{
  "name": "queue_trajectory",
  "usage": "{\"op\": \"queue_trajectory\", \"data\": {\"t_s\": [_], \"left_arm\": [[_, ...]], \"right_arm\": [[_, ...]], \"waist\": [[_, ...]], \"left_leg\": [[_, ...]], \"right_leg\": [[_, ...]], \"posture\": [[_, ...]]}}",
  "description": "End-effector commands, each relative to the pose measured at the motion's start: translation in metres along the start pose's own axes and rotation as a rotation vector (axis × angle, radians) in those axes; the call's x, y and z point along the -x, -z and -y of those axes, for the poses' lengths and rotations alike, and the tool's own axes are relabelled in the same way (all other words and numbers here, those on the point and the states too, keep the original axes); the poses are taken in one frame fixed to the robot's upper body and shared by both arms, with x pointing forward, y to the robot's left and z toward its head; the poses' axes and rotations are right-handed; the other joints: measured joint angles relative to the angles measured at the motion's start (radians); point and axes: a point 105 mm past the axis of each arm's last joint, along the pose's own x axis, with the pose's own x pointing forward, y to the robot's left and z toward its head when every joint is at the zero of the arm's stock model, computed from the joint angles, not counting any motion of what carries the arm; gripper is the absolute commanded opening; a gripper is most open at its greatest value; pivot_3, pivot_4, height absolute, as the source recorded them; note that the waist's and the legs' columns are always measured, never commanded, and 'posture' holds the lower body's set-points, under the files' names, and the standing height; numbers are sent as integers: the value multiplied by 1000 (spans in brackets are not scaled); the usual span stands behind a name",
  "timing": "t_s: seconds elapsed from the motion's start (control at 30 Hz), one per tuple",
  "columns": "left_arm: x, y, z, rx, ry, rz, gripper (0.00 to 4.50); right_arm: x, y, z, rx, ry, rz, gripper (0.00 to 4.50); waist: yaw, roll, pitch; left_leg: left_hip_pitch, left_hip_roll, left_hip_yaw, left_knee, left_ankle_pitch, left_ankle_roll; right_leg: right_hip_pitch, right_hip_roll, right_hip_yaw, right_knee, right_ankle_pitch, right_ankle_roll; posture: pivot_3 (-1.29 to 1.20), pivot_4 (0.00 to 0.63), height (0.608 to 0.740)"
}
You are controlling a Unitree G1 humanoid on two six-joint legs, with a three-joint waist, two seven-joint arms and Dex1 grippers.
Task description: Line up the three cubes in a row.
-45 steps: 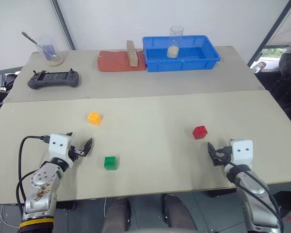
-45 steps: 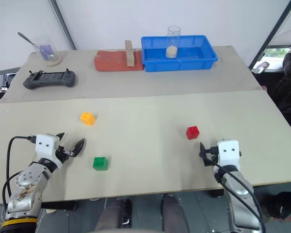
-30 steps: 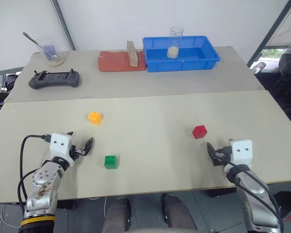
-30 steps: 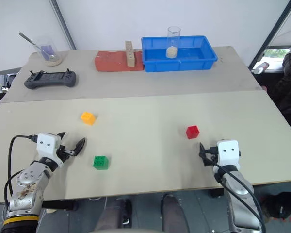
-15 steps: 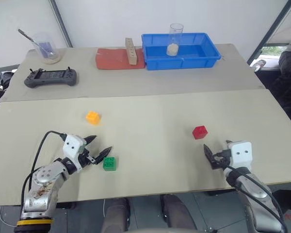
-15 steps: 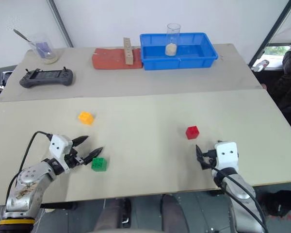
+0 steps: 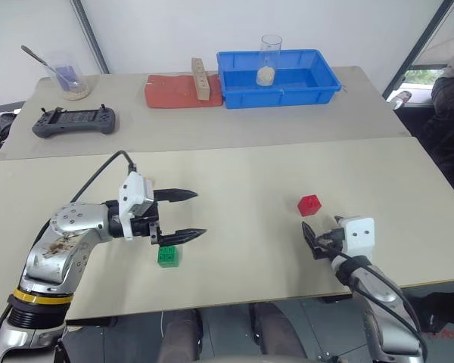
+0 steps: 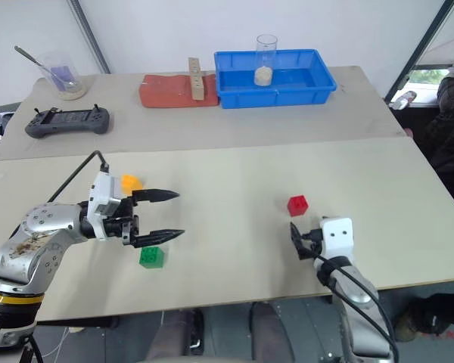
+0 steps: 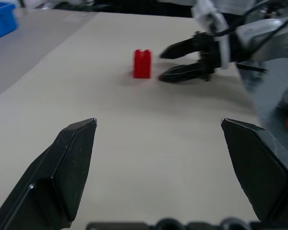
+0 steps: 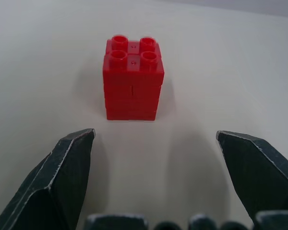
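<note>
You have three small plastic cubes with round studs on top, all resting on the smooth, matte beige table (image 7: 242, 174). Take the green cube (image 7: 167, 256) as your landmark. The red cube (image 7: 309, 204) sits well apart from it, off to its right and a little farther from the robot; in the right wrist view its glossy sides show faint seams, as of stacked pieces, and four studs. The yellow-orange cube (image 8: 130, 182) lies beyond the green cube, slightly to its left, partly hidden behind the left gripper.

Your left gripper (image 7: 191, 215) hangs just above and beyond the green cube, pointing right across the table. Its black, tapering fingers (image 7: 183, 235) are spread wide and hold nothing; the lower one passes right over the green cube's far edge. Your right gripper (image 7: 312, 240) sits far right of the green cube, just on the near side of the red cube, fingers released and aimed at it without touching.

Far beyond the green cube, at the back, a blue plastic tray (image 7: 321, 82) with raised walls holds a clear, tall cup (image 7: 269, 58) with a pale, grainy filling at its bottom. Left of the tray lies a flat red-brown slab (image 7: 169, 92) with an upright wooden block (image 7: 202, 79) on it. Farther left rests a dark grey handheld controller (image 7: 73, 121), and behind it a clear beaker (image 7: 67, 78) with a metal spoon and some pale stuff inside.
</note>
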Motion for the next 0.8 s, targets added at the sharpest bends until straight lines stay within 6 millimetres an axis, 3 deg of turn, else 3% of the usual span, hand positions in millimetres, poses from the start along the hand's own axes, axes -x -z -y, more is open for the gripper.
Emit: {"op": "queue_trajectory", "data": {"t_s": [0.03,0.43,0.73,0.8], "left_arm": [[-7,-16,5,-45,64,51,4412],[-8,-17,1,-63,64,59,4412],[-6,-16,3,-63,57,58,4500],[-6,-16,3,-59,52,58,4500]], "right_arm": [[-8,-14,3,10,34,64,4500],[-27,-22,-2,0,38,97,4500],[-28,-26,-14,58,-43,119,1595],[-27,-27,-15,69,-55,123,1425]], "waist": [[0,0,0],[0,0,0],[0,0,0],[0,0,0]], "left_leg": [[0,0,0,1,0,0],[2,0,-2,3,1,0],[1,0,-2,3,1,0],[1,0,-1,4,1,0]], "right_leg": [[0,0,0,2,0,0],[0,1,1,6,0,0],[0,1,1,6,0,0],[0,1,1,6,0,0]], "posture": [[0,150,740],[0,150,740],[0,150,740],[0,150,740]]}}
